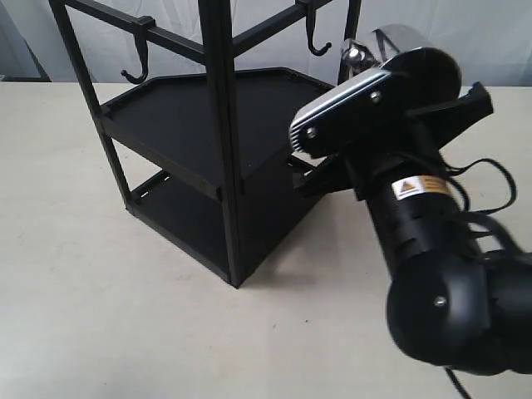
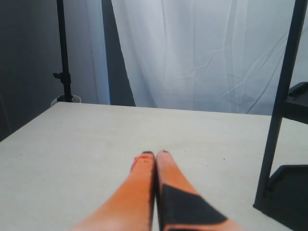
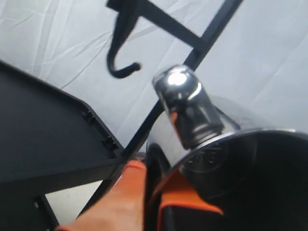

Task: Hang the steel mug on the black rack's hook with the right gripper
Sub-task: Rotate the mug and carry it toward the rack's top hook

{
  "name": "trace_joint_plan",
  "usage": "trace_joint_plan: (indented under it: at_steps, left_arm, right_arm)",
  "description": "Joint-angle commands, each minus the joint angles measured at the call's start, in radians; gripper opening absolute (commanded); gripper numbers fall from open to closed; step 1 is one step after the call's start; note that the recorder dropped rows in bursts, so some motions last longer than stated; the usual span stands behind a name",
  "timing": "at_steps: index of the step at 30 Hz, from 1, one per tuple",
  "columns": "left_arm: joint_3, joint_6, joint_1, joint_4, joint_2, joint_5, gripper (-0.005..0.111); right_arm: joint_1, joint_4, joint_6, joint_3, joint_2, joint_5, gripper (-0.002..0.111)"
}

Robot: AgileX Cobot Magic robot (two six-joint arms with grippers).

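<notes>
The steel mug (image 1: 397,43) is held up in the air beside the black rack (image 1: 218,125), at its top right. My right gripper (image 3: 152,166) is shut on the mug's rim (image 3: 166,144), one orange finger (image 3: 126,192) outside the wall and one inside. The mug's looped handle (image 3: 185,103) points toward the hook (image 3: 121,55) on the top rail and stays a short way from it, not touching. In the exterior view that hook (image 1: 317,38) lies just left of the handle (image 1: 357,55). My left gripper (image 2: 155,155) is shut with nothing in it, well above the table.
A second hook (image 1: 137,63) hangs on the rack's left rail. The rack's two trays (image 1: 179,112) hold nothing. A rack post (image 2: 280,106) stands close to my left gripper. White curtain behind, pale table (image 1: 91,274) all round.
</notes>
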Motion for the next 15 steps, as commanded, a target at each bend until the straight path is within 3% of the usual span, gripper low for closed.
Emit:
trace_joint_plan:
  at_steps: [1, 15]
  left_arm:
    - [0.0, -0.002, -0.009, -0.011, -0.005, -0.012, 0.002]
    - [0.0, -0.002, -0.009, -0.011, -0.005, -0.012, 0.002]
  right_arm:
    - [0.015, 0.011, -0.01, -0.058, 0.117, -0.063, -0.001]
    - [0.015, 0.078, -0.023, -0.138, 0.073, -0.063, -0.001]
